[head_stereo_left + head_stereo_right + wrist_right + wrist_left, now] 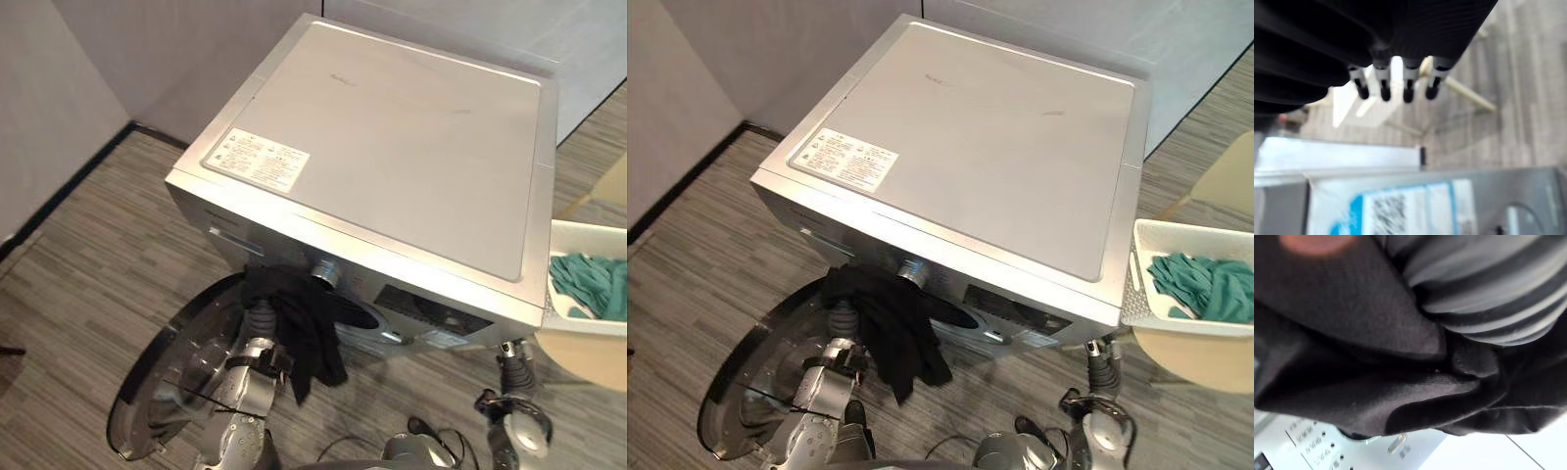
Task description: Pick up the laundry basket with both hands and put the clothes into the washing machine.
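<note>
The black garment (294, 328) hangs over the left hand (262, 320) at the washing machine's (392, 147) front opening. I cannot tell its fingers' grip under the cloth. The right hand (1382, 83) is off the machine's right corner, its fingers straight and empty.

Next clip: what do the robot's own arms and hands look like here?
Both arms are jointed silver-grey metal: the left arm and the right arm. The left hand and the right hand each wear a dark ribbed cover over the back and wrist. The right hand's fingers are slim and silver with dark tips, set in a row.
</note>
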